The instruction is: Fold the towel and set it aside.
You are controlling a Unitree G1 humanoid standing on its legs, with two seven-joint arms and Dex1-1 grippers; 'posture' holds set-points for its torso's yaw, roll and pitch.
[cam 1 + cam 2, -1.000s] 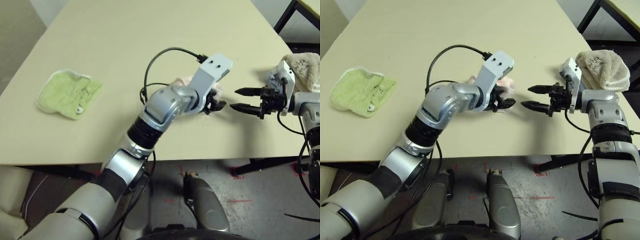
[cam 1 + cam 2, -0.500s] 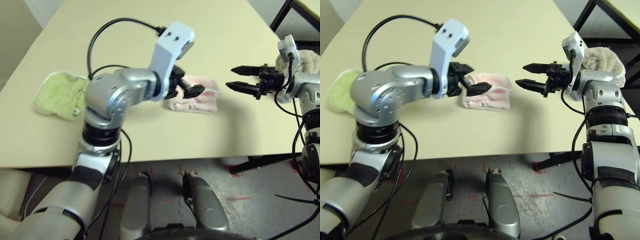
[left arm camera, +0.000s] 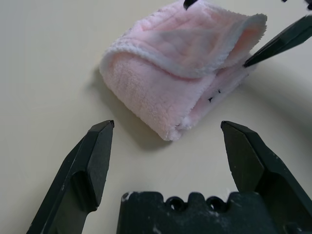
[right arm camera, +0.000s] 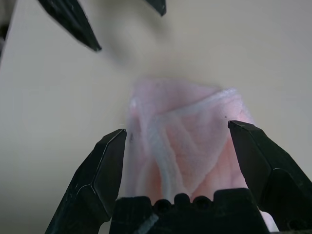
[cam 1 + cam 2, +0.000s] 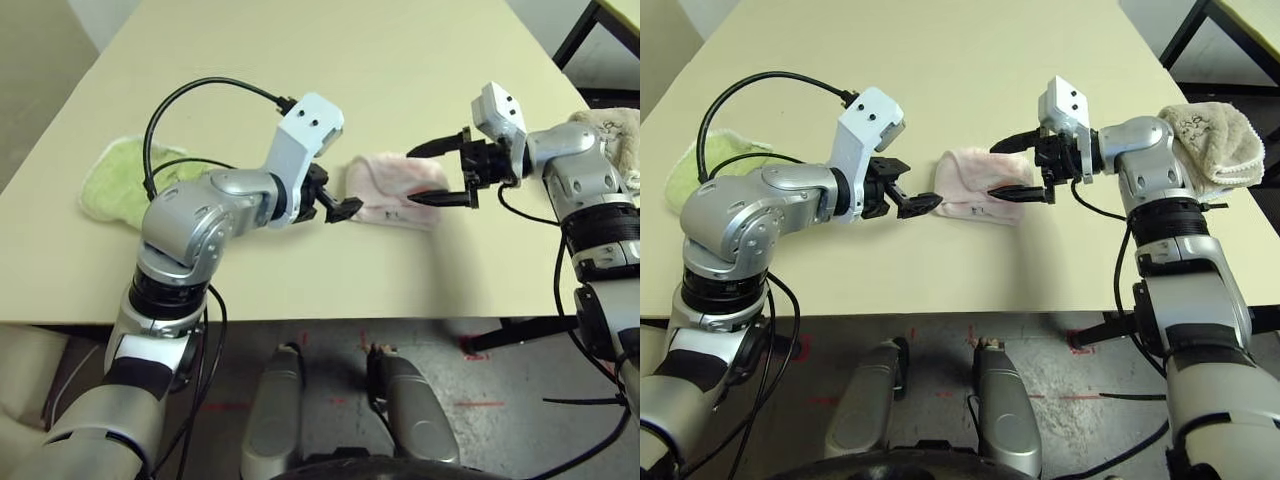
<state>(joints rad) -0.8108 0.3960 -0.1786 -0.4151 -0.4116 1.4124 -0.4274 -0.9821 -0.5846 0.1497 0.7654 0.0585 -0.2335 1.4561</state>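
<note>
Towel [image 5: 392, 188] folded; right pincer [image 5: 440, 172] spread astride it, left pincer [image 5: 335, 204] spread (clear) — pinch all layers, lift w/o unfolding.

We note both forearms in brushed silver with black ribbed bands at the joints. Each wrist carries a pale grey camera block with two small dark holes, fed by a looping black cable. The left gripper [image 5: 335, 205] and right gripper [image 5: 440, 172] each have two black, tapered, pointed fingers.
</note>
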